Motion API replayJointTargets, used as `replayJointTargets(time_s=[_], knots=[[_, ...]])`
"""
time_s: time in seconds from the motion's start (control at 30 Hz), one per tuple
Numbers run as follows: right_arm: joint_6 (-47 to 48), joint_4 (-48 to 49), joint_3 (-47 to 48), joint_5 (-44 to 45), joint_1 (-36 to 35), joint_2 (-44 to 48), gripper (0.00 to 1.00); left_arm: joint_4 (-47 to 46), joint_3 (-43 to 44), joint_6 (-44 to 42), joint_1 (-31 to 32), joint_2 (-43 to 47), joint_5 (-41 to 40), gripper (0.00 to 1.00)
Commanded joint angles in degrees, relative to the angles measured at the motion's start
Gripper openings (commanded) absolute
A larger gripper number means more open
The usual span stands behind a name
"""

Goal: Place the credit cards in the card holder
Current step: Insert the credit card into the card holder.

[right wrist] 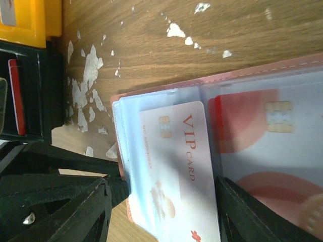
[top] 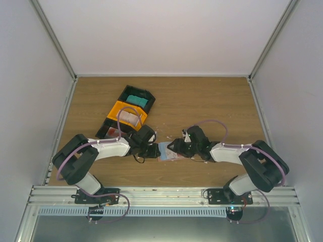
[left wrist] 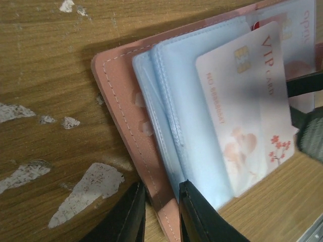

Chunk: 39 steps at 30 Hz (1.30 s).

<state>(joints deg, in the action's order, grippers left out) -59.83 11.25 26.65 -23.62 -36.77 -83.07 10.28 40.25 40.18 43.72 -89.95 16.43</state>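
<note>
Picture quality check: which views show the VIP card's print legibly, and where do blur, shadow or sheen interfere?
Top external: too small and soft, the card holder shows only as a pale patch. Left wrist: VIP card lettering sharp, the left fingers at the bottom dark and blurred. Right wrist: lettering legible, but the milky sleeve hazes the red card beside it.
</note>
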Motion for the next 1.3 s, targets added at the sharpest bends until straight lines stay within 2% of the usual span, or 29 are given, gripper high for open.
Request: replayJointTargets(time_s=[0.0,0.27,0.5,0.67,0.87,0.97,1.13,1.27], knots=[[2.69,-3.92,1.8,3.71,-3.08,-3.35,0.54,-1.89,-1.3,-1.36,0.57,-0.4,0.81,0.23],[3.89,-5.88,5.36,7.02,-6.6,-6.27,0.51,-2.8,-2.65,-0.87,0.83,0.01,1.13,0.21],[5.42,-10.51,5.52,13.65,-6.91,-2.72,0.53,-2.57,-3.25,-0.25,0.84,0.31,0.29,0.19],[11.59,-10.9,4.4,16.18,-6.88,1.04,0.55,-1.44,-3.18,-0.02,0.84,1.52,-0.62,0.18],[15.66,-12.06,4.04,14.78,-6.58,3.42,0.53,1.32,-0.86,-0.54,0.84,3.25,-0.71,0.18],[15.24,-13.51,3.99,13.95,-5.85,2.95,0.47,1.8,0.39,-0.64,0.88,4.59,0.47,0.18],[15.31,-14.1,2.44,13.3,-4.39,4.65,0.45,0.15,2.3,-0.23,1.17,6.26,4.37,0.16],[16.04,-13.62,1.64,11.02,-3.65,5.04,0.45,-3.09,3.25,0.13,1.58,3.9,7.87,0.16]])
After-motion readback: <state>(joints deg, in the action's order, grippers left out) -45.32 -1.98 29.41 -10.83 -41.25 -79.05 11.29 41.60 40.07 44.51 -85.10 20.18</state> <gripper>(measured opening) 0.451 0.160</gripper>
